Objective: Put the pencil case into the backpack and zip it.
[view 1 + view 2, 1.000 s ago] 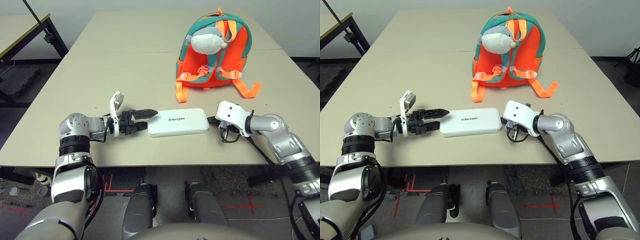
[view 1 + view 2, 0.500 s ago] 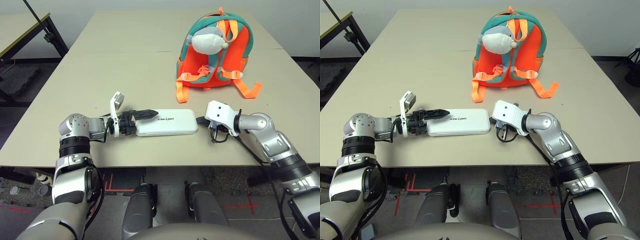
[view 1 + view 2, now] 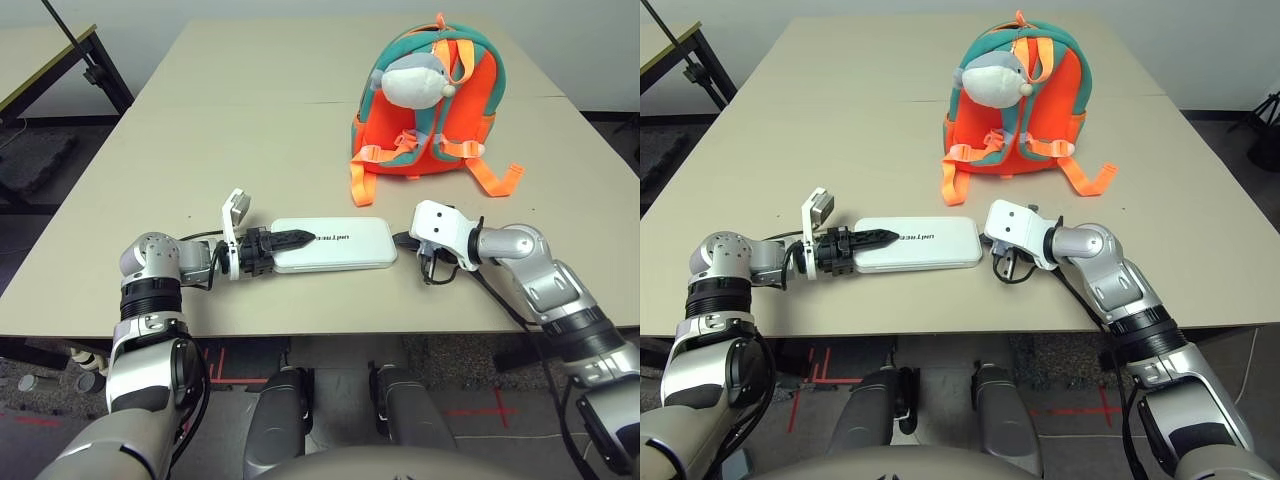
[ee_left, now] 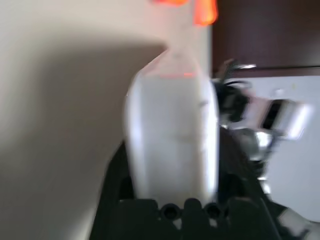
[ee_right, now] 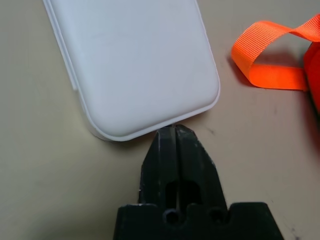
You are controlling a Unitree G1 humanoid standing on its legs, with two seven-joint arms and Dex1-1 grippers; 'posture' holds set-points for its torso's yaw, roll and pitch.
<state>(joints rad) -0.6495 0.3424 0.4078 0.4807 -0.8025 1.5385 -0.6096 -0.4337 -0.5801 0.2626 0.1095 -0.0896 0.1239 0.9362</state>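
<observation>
The left arm (image 3: 155, 290) is reaching inward, its gripper (image 3: 310, 239) holding the case (image 3: 350, 256) flat near the table's (image 3: 240, 318) front edge. The right gripper (image 5: 173, 128) is pointing inward, narrowly closed, tips meeting the case's end.

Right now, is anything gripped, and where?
Yes: the pencil case, by its end nearest the left gripper, between that gripper's two fingers.

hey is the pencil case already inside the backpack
No, the white pencil case lies on the bare tabletop, nearer the robot than the orange and teal backpack.
</observation>
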